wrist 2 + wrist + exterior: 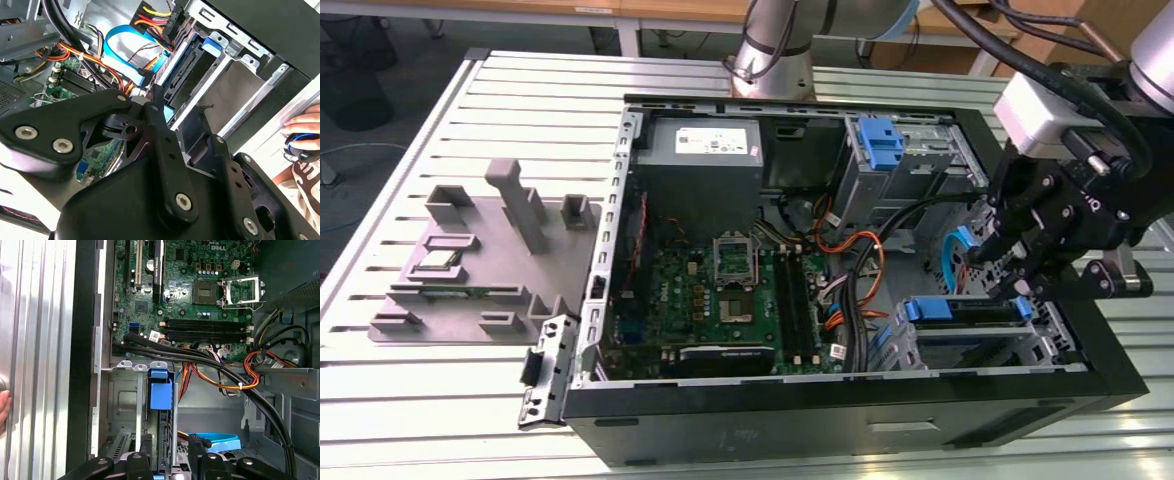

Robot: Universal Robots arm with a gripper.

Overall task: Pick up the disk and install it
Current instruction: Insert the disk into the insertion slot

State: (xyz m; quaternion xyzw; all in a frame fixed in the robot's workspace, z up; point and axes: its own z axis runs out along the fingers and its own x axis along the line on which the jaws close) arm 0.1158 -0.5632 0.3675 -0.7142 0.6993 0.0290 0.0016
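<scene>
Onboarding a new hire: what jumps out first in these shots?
The open computer case lies on the slatted table, green motherboard exposed. At the exterior view's right, the black gripper hangs over the drive cage, where the disk sits in its blue carrier.

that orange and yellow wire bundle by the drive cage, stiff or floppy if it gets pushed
Probably floppy: the wire bundle curves in loose loops. It likely moves as one, since a white tie binds it. Likely light, being thin strands.
</scene>
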